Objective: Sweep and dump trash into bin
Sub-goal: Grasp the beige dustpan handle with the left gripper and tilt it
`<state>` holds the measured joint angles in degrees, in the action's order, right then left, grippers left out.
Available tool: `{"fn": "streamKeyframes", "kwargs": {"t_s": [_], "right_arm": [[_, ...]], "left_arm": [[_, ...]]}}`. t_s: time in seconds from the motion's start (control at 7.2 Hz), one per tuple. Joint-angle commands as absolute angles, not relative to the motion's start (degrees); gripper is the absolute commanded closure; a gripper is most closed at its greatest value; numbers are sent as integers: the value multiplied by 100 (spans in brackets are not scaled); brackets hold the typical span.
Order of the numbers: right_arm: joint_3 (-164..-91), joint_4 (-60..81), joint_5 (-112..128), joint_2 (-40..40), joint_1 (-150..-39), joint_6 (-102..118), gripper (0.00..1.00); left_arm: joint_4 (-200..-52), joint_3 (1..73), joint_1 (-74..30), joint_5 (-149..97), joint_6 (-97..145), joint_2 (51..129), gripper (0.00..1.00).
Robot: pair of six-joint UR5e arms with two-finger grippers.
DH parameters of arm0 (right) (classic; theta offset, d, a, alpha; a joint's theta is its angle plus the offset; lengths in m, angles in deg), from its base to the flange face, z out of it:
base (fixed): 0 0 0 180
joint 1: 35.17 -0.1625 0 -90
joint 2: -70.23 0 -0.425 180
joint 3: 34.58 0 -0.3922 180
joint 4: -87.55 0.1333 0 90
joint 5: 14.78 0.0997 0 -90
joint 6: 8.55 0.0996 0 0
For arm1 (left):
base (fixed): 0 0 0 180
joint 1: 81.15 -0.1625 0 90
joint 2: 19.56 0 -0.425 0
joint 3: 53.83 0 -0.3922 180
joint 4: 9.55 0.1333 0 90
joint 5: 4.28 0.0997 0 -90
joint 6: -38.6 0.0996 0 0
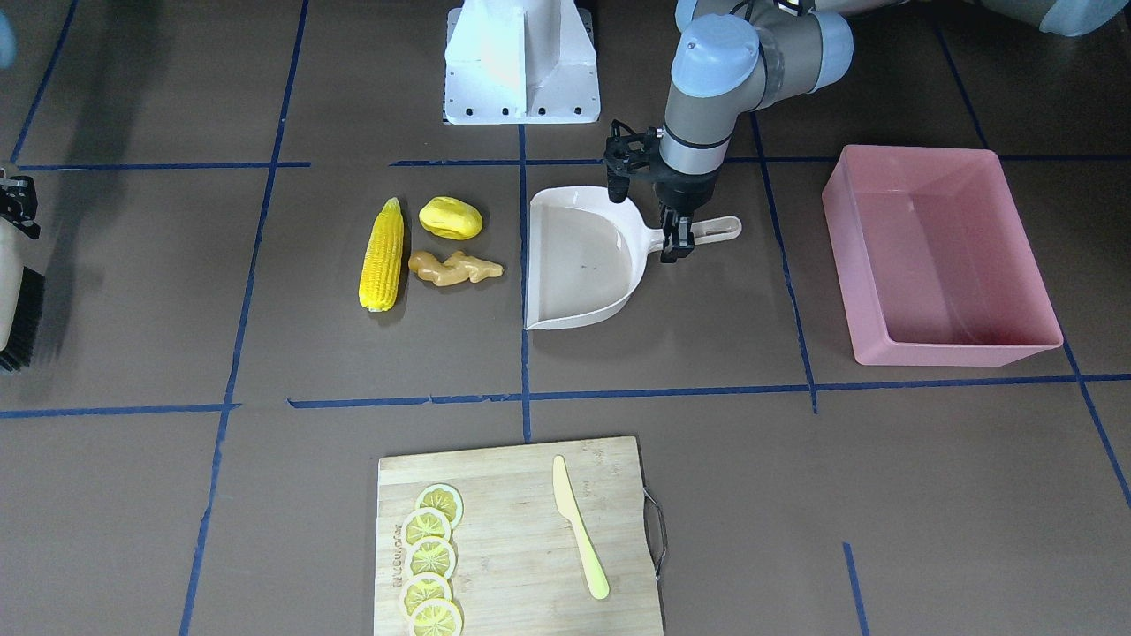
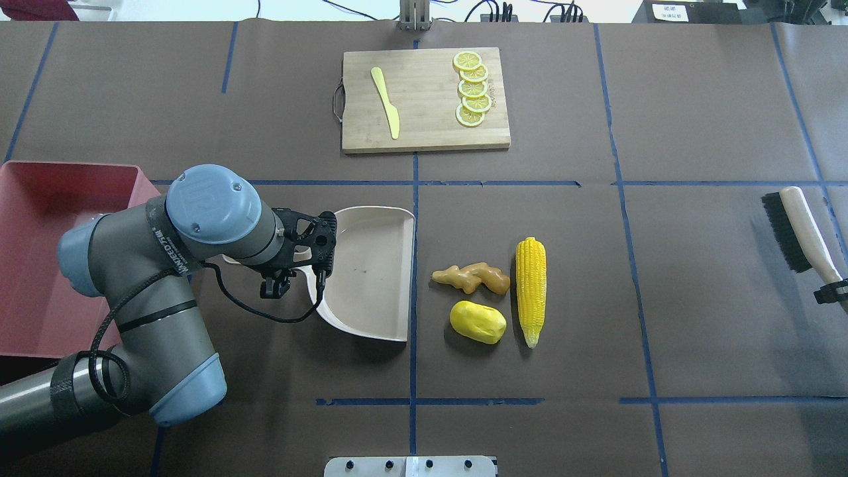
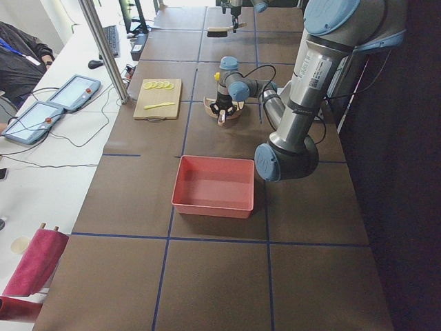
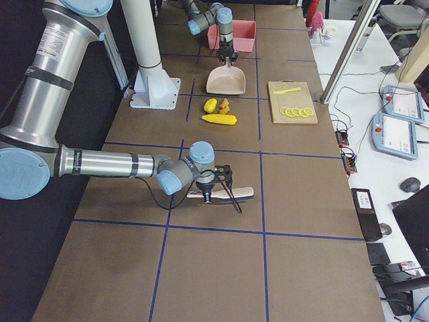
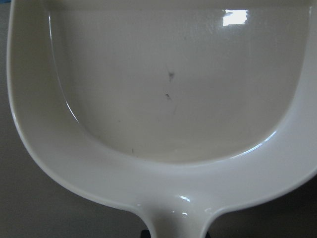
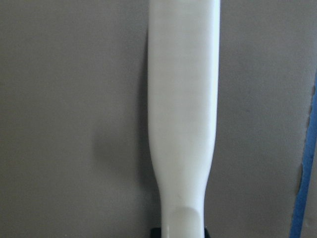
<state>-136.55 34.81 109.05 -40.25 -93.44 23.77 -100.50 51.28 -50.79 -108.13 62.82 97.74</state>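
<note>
Brown paper crossed with blue tape covers the desk [image 2: 695,298]. Near its middle we see the left gripper [image 1: 675,237] clamped on the handle of the beige dustpan [image 1: 583,265], whose open mouth faces the trash. Just beyond that mouth, apart from it, lie the ginger root [image 1: 455,268] and the yellow lump [image 1: 451,218], with the corn cob [image 1: 382,256] on their far side. The pink bin [image 1: 937,265] stands at the desk's left edge, well apart from them. At the right edge the right gripper [image 2: 833,290] clasps the handle of a brush [image 2: 792,228]. By the far edge a cutting board [image 2: 424,126] carries lemon slices [image 2: 472,89] and a knife [image 2: 385,103].
</note>
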Motion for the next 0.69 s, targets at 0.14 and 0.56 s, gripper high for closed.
{"fn": "streamKeyframes", "kwargs": {"t_s": [0.14, 0.56], "right_arm": [[-13654, 3481, 10914, -4025, -9344, 2397, 100], [-13689, 3481, 10976, -3990, -9344, 2728, 100]], "left_arm": [[-10043, 4971, -5083, -10799, 6225, 9830, 100], [-10043, 4918, -5083, -10799, 6224, 9839, 100]]}}
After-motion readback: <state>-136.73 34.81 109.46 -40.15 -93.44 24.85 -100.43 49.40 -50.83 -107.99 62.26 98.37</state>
